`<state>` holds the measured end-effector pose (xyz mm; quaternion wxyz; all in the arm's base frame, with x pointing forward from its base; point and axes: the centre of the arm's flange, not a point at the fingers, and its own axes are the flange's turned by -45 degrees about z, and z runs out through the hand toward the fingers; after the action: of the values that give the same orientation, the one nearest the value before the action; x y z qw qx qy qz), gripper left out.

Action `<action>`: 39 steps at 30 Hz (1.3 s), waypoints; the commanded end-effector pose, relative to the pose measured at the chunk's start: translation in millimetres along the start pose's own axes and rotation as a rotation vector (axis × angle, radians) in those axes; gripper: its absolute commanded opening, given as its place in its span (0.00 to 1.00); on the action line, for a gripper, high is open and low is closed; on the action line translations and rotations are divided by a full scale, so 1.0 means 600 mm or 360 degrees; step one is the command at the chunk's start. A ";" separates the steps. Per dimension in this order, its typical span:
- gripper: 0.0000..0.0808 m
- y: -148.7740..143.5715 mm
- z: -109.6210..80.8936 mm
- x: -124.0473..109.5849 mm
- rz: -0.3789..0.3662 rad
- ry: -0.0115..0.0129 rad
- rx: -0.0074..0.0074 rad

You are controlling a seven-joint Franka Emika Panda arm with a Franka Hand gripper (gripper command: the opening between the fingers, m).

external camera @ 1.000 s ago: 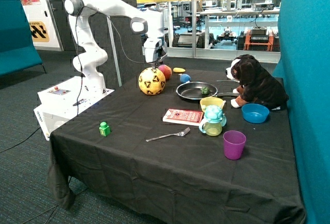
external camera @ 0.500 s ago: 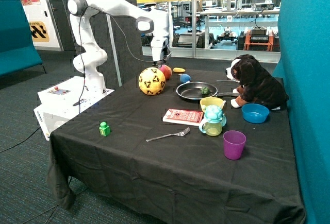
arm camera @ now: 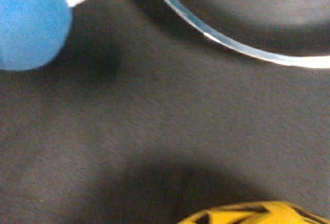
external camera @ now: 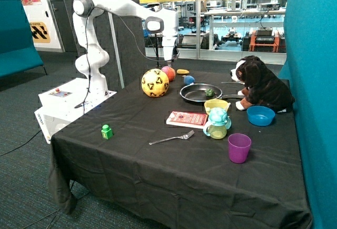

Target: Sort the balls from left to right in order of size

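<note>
Three balls sit at the back of the black table. The large yellow and black ball (external camera: 155, 82) is nearest the robot base. The red ball (external camera: 169, 72) is just behind it. The small blue ball (external camera: 188, 79) lies between the red ball and the frying pan (external camera: 199, 93). My gripper (external camera: 169, 58) hangs above the red ball and holds nothing that I can see. The wrist view shows the blue ball (arm camera: 30, 24), the pan's rim (arm camera: 232, 45) and the top of the yellow ball (arm camera: 258, 213) on the dark cloth.
A small yellow object (external camera: 182, 71) lies behind the blue ball. A plush dog (external camera: 260, 84), blue bowl (external camera: 260, 115), red book (external camera: 187, 119), teal and yellow cup (external camera: 217, 123), purple cup (external camera: 239, 148), fork (external camera: 171, 138) and green block (external camera: 107, 131) are on the table.
The gripper has moved from above the yellow ball sideways toward the pan, and now hangs over the red ball. The balls have not moved.
</note>
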<state>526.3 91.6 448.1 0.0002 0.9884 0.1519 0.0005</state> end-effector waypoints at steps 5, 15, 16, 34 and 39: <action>1.00 -0.078 0.006 0.041 -0.0171 -0.00016 0.00010; 1.00 -0.140 0.009 0.070 -0.0315 -0.00015 0.00011; 1.00 -0.147 0.009 0.072 -0.0327 -0.00015 0.00011; 1.00 -0.208 0.062 0.088 -0.0439 -0.00015 0.00012; 1.00 -0.208 0.079 0.094 -0.0430 -0.00015 0.00011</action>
<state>540.8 217.2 418.8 -0.0003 0.9611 0.2763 -0.0034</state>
